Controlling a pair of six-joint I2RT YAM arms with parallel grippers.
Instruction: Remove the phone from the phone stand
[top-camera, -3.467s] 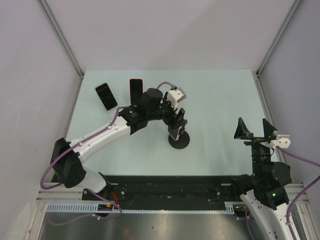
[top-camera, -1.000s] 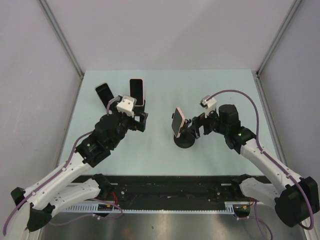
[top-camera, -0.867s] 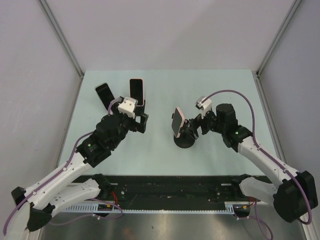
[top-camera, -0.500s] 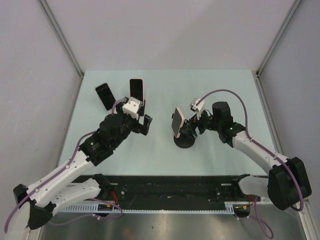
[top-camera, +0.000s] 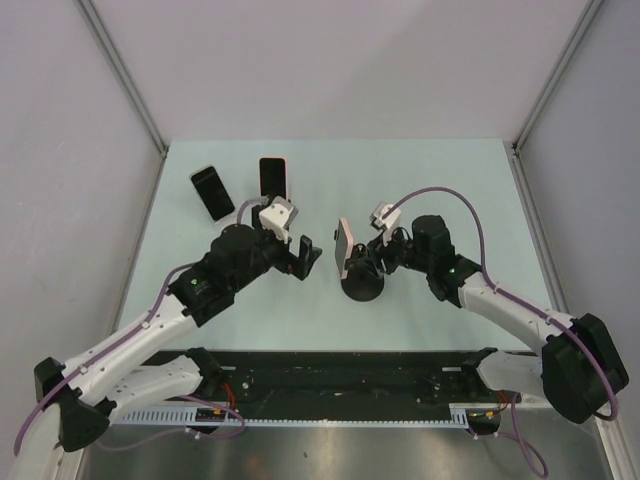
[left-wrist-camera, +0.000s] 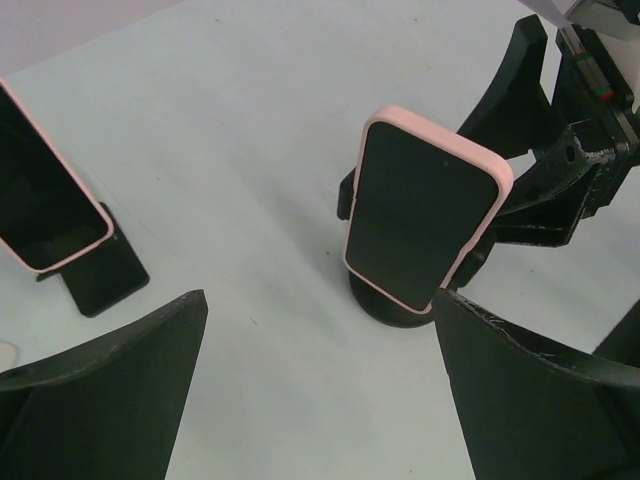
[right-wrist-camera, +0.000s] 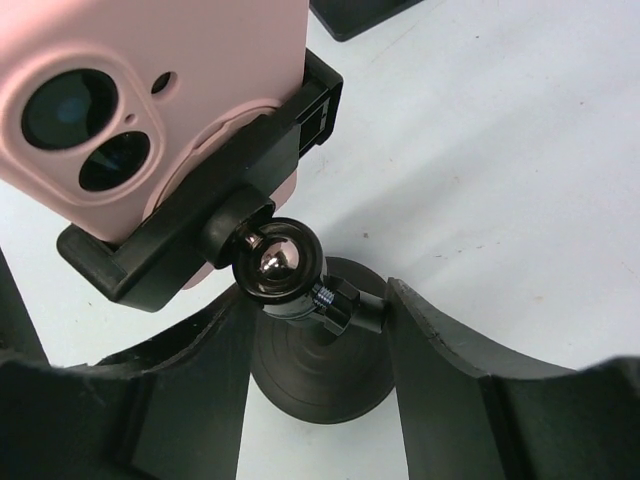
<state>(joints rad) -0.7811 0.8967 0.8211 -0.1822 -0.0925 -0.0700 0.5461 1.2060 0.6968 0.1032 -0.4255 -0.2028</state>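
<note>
A phone in a pink case (top-camera: 343, 250) sits clamped in a black phone stand (top-camera: 360, 286) near the table's middle. Its dark screen (left-wrist-camera: 420, 215) faces my left gripper (top-camera: 305, 258), which is open just left of it. The wide left fingers (left-wrist-camera: 120, 370) frame the phone without touching it. My right gripper (right-wrist-camera: 315, 300) is behind the phone, below its camera side (right-wrist-camera: 150, 100). The right fingers (right-wrist-camera: 450, 370) are closed on the stand's neck under the ball joint (right-wrist-camera: 272, 265), above the round base (right-wrist-camera: 320, 385).
Two more phones on small stands are at the back left: a dark one (top-camera: 212, 192) and a pink-edged one (top-camera: 273, 180). The left wrist view shows one of them (left-wrist-camera: 45, 200) at its left edge. Side walls enclose the table.
My left gripper has moved right, close to the phone's screen. My right gripper has come in from the right onto the stand's neck. The stand and phone have shifted slightly left.
</note>
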